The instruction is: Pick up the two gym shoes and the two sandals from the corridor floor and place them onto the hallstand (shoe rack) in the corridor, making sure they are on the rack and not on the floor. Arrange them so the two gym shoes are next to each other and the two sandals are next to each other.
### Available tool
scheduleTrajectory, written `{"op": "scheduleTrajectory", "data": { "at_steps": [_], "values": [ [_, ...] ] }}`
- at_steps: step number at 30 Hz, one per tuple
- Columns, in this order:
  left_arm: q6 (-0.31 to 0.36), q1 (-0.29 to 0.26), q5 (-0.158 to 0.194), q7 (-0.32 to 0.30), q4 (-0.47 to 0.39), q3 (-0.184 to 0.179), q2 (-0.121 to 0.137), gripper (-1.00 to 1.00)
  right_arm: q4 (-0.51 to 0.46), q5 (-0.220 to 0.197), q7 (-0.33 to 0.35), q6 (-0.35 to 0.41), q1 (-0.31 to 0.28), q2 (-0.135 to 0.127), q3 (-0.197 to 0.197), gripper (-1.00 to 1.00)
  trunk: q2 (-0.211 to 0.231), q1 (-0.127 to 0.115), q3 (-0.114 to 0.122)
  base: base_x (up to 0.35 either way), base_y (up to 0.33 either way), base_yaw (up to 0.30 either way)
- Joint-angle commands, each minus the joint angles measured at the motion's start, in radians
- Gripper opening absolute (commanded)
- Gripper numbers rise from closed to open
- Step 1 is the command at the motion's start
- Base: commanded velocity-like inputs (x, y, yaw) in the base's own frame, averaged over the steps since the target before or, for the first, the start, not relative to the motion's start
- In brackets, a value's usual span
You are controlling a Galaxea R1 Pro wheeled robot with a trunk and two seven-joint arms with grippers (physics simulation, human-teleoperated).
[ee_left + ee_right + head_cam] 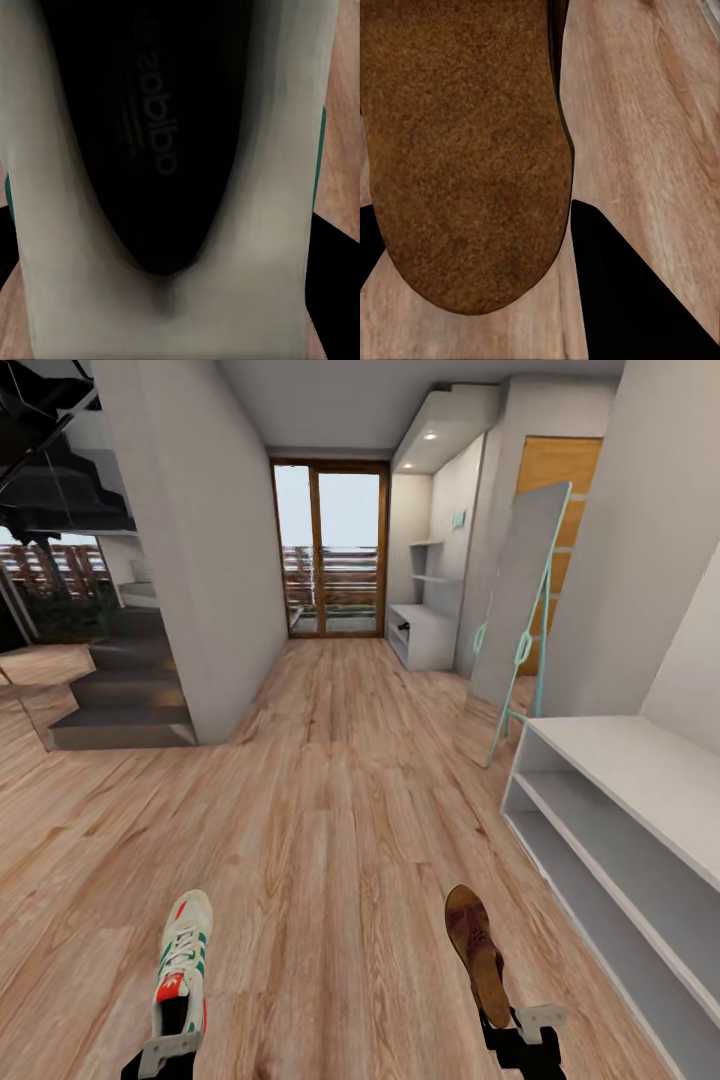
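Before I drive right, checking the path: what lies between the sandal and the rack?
Only bare floor lies between sandal and rack, in the head view.

Light-brown wood-plank corridor floor (330, 800) stretches to a far glass door (332, 550); a white shoe rack (640, 840) stands on it at near right, a leaning mirror (520, 610) beyond.

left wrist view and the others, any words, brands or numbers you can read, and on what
"adidas": dark print on the black insole of the gym shoe, seen turned sideways in the left wrist view; legible.
Teal lettering on the wall above the far white shelf unit, head view: too small to read.
Sandal, right wrist view: no text visible on its footbed.
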Motion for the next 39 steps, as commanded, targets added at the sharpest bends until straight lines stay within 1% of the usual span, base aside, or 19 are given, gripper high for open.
{"op": "scheduleTrajectory", "data": {
  "at_steps": [1,17,39],
  "values": [
    [-0.004,-0.001,-0.007,-0.007,0.001,0.009,-0.001,-1.00,0.001,0.006,0.006,-0.002,-0.001,0.000,-0.010,-1.00,0.000,0.000,-0.001,0.335,0.000,0.000],
    [-0.004,-0.001,-0.011,-0.009,0.001,0.006,0.000,-1.00,0.001,0.005,0.006,-0.002,-0.001,0.000,-0.010,-1.00,0.000,0.000,-0.001,0.335,0.000,0.000],
    [-0.004,-0.001,-0.004,-0.009,0.001,0.009,0.001,-1.00,-0.001,0.005,0.005,-0.002,-0.001,0.002,-0.010,-1.00,0.000,0.000,-0.001,0.336,0.000,0.000]
  ]
}}
